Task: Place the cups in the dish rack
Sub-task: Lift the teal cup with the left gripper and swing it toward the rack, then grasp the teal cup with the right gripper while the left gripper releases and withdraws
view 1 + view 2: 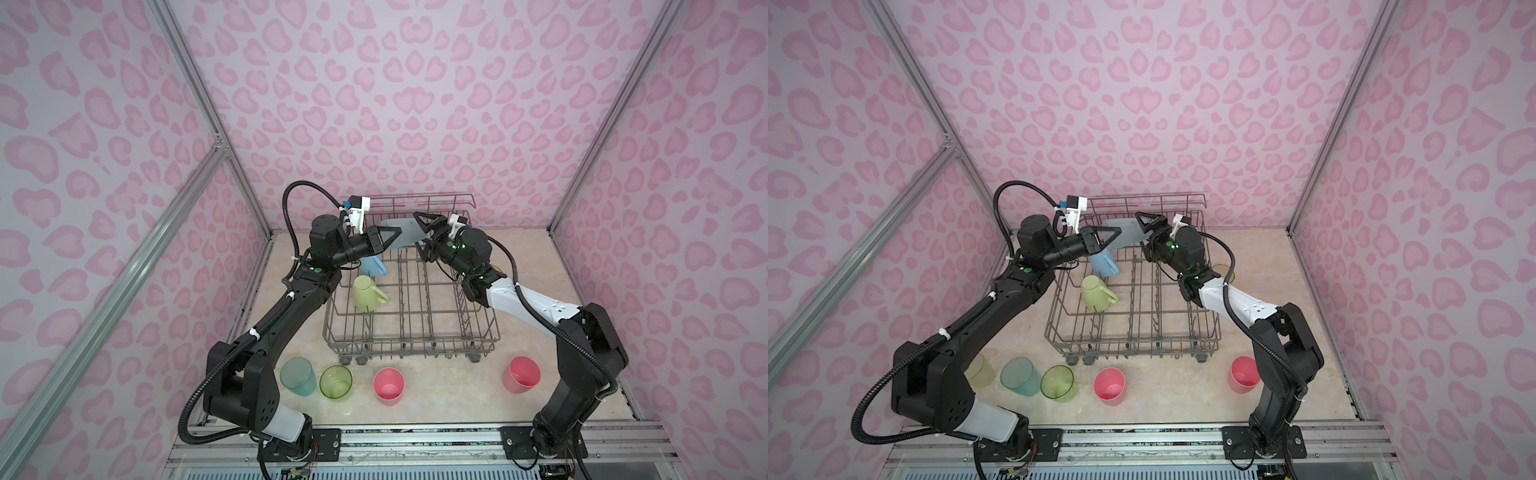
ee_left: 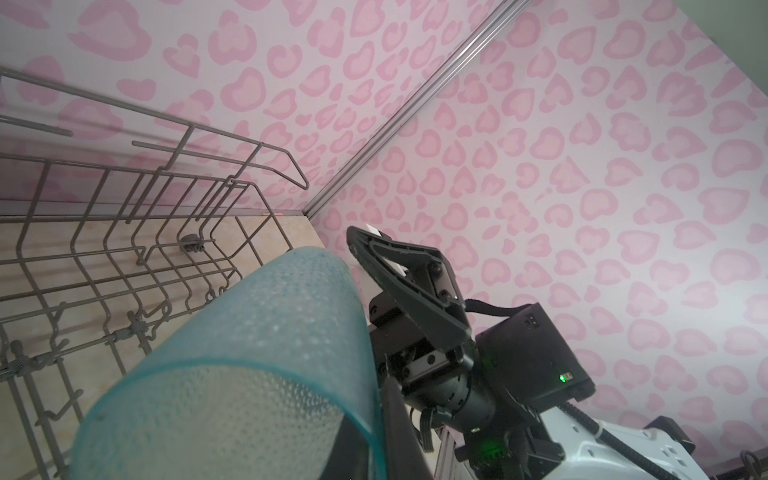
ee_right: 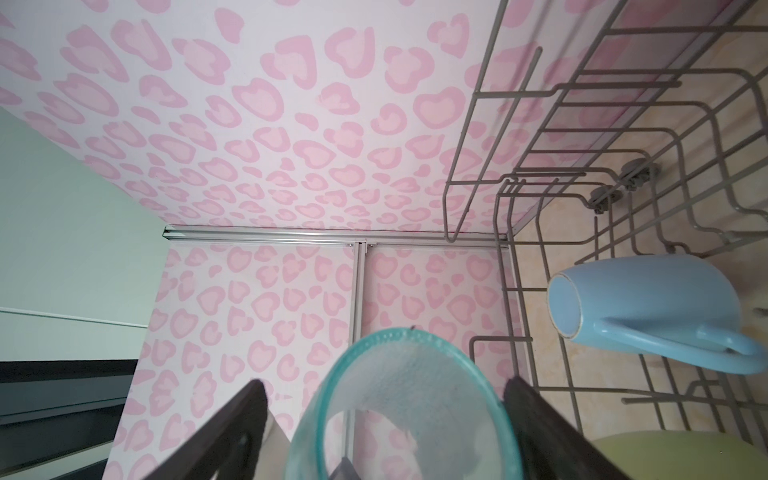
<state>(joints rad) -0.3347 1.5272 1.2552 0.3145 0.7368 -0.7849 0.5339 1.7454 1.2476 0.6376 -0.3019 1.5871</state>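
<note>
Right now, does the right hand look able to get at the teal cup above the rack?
Probably yes: the right hand is open, its fingers flank the teal cup with nothing between, while the left hand holds it.

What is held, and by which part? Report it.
The left gripper pinches the teal cup by its rim wall; the right gripper's open jaws straddle its other end.

High stereo overview, close wrist views, dish rack (image 1: 409, 343) shared
</note>
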